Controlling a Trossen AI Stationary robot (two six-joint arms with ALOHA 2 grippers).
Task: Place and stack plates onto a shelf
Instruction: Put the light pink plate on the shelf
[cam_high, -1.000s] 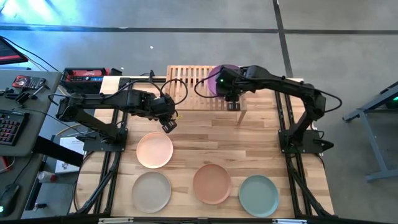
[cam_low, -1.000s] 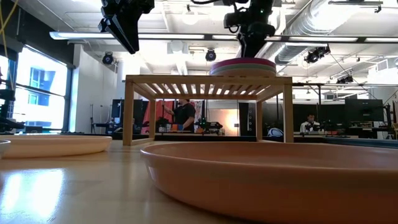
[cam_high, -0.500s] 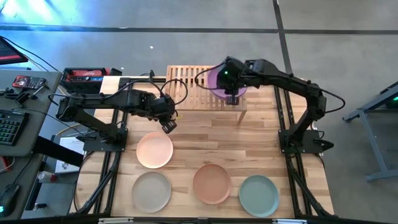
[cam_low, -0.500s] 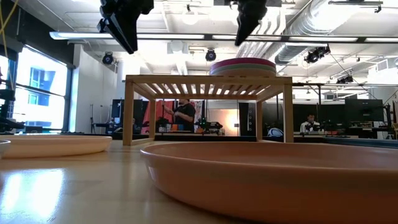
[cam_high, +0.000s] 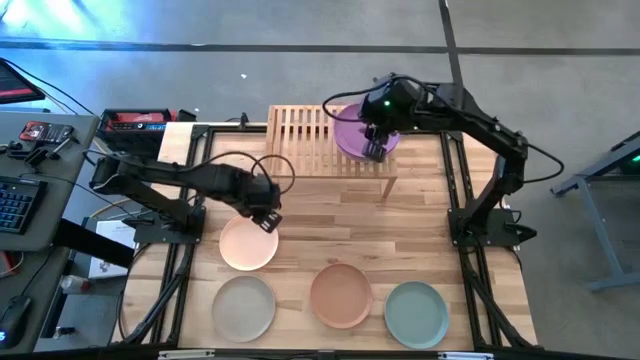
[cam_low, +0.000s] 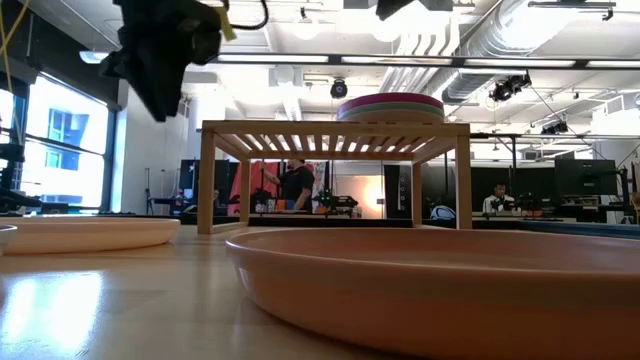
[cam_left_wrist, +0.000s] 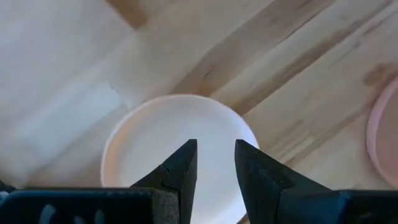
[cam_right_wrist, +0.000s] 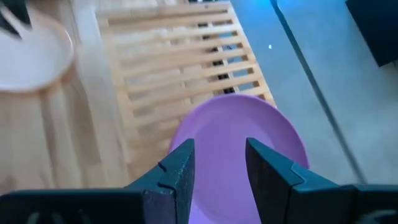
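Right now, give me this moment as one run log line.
left gripper: open, above peach plate | right gripper: open, above purple plate topping stack on shelf | plates on table: four

The light wood-plank tabletop (cam_high: 420, 230) stands on a grey concrete floor (cam_high: 300, 75) crossed by dark seams. To one side sits a grey desk (cam_high: 40, 190) carrying a keyboard (cam_high: 15, 205) and small tools. Level across the tabletop, the room opens into a workshop: a tall bright window (cam_low: 55, 150), exposed ceiling ducts (cam_low: 480, 40), a long strip light (cam_low: 330, 60), monitors, and 2 people (cam_low: 296, 185) at distant workstations.
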